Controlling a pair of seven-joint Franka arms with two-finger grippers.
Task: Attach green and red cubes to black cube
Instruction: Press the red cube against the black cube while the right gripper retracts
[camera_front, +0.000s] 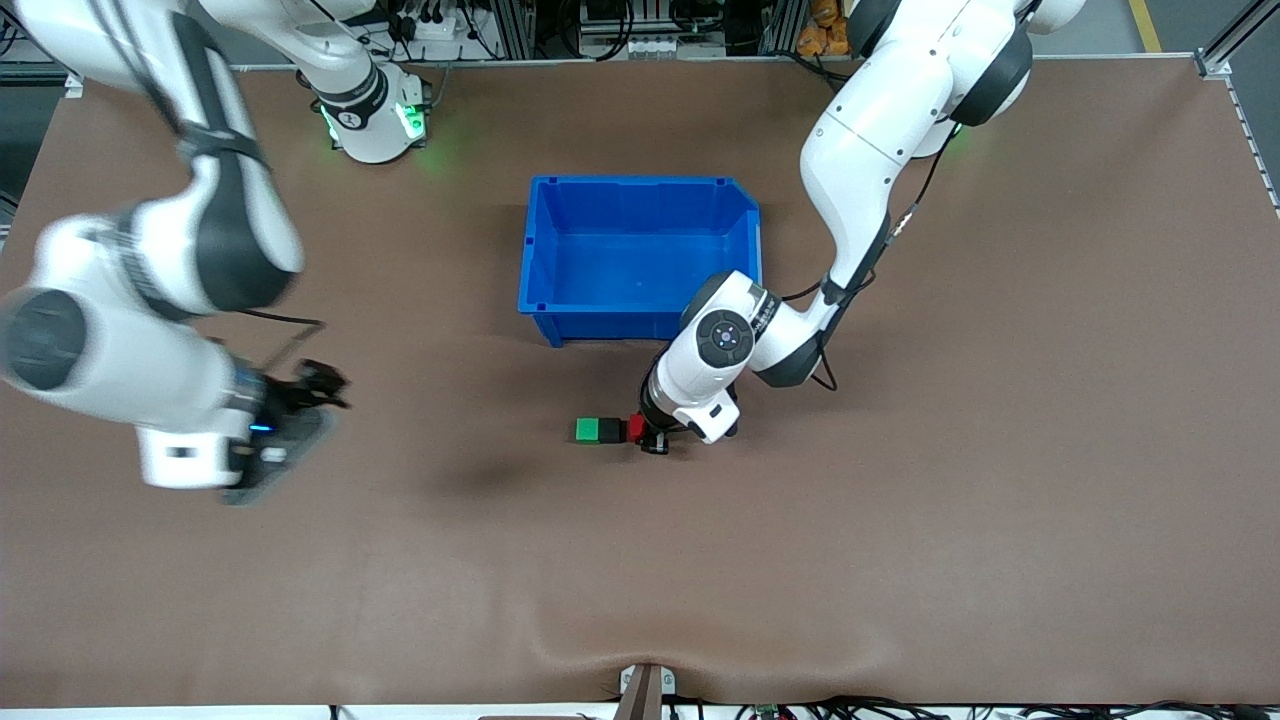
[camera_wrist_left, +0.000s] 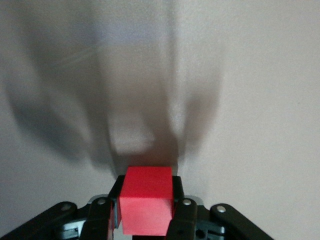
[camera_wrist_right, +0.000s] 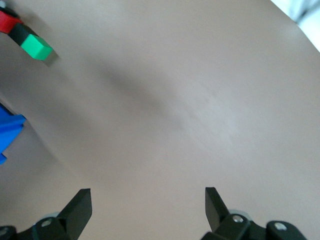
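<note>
On the table, nearer the front camera than the blue bin, three cubes lie in a row: green cube (camera_front: 587, 430), black cube (camera_front: 610, 430) and red cube (camera_front: 635, 428), touching each other. My left gripper (camera_front: 652, 438) is shut on the red cube (camera_wrist_left: 147, 205), which fills the space between its fingers (camera_wrist_left: 181, 210) and hides the black cube in the left wrist view. My right gripper (camera_front: 322, 385) hangs open over bare table toward the right arm's end, holding nothing. The right wrist view shows the right gripper (camera_wrist_right: 148, 200) and, far off, the red cube (camera_wrist_right: 6, 21), black cube (camera_wrist_right: 20, 34) and green cube (camera_wrist_right: 36, 46).
An open blue bin (camera_front: 640, 190) with nothing in it stands mid-table, farther from the front camera than the cubes; its corner (camera_wrist_right: 10, 132) shows in the right wrist view. The brown table mat (camera_front: 900, 520) spreads wide around the cubes.
</note>
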